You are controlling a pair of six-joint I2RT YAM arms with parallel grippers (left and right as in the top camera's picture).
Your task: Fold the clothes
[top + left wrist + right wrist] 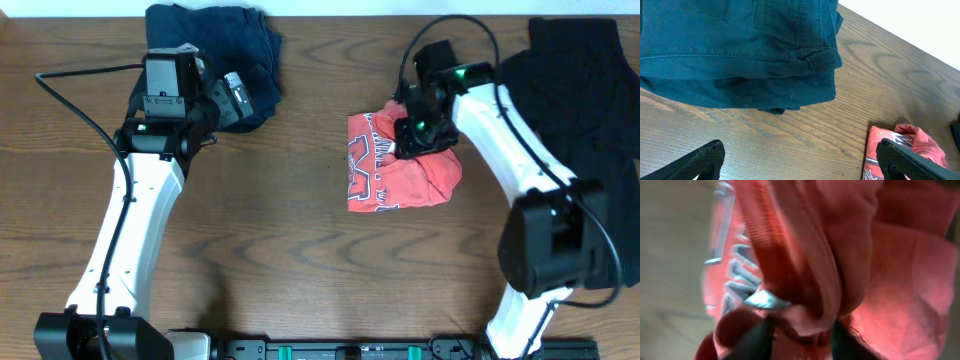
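Across the brown wooden surface (300, 270) first: big black garment (580, 80) heaped at the far right corner, loose and unfolded. Next down in size, dark navy garment (215, 45) at the far left, stacked in flat layers, seams and a stitched hem clear in the left wrist view. Then the coral-red T-shirt (400, 175), bunched near the middle, a little right of centre, well apart from both dark piles, partly doubled over with the right side rumpled. Soft, light, floppy by the look of it; bound to sag and slide rather than hold a crease, no risk of breakage, some risk of dragging across the grain. Best taken at a hem or shoulder edge, single layer if possible, not at a bulge in the middle. Left pincer (232, 95) hanging just beside the navy stack, spread wide, holding nothing. Right pincer (412, 135) over the middle of the shirt, still closing over a thick ridge of red cloth, to judge from the right wrist view. Smallest of all, white block lettering (365, 170) along the shirt's left side, a handy marker for squaring the fold.
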